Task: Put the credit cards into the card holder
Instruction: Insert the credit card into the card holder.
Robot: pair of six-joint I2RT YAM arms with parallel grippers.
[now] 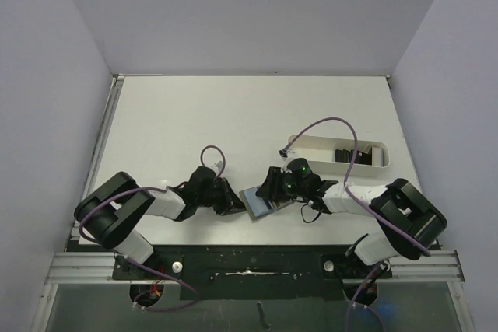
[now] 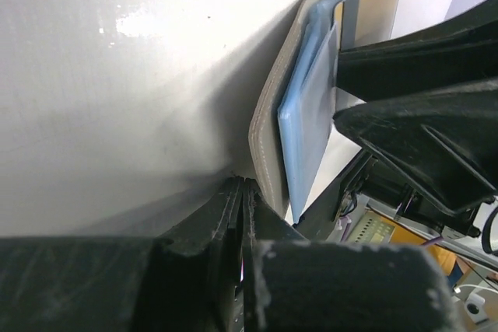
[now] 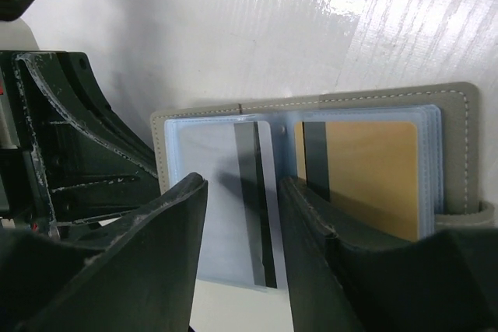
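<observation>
**Top view.** Grey-olive folding card holder [image 1: 263,204], open with its blue lining up, lies on the white tabletop [image 1: 194,114] near the arms. More dark credit cards [image 1: 345,155] sit in a white oblong tray [image 1: 311,139], far right.

**Left wrist view.** Risk: if unpinned, the holder [image 2: 268,145] may shift or fold. Left jaws are clenched tight against its grey cover edge; cannot tell whether they pinch it.

**Right wrist view.** Risk: a jaw brushing the pale black-striped card [image 3: 266,192] in the left pocket could drag it out. Right jaws are part-open, straddling that card and gripping nothing. A tan card [image 3: 373,169] fills the right pocket.
</observation>
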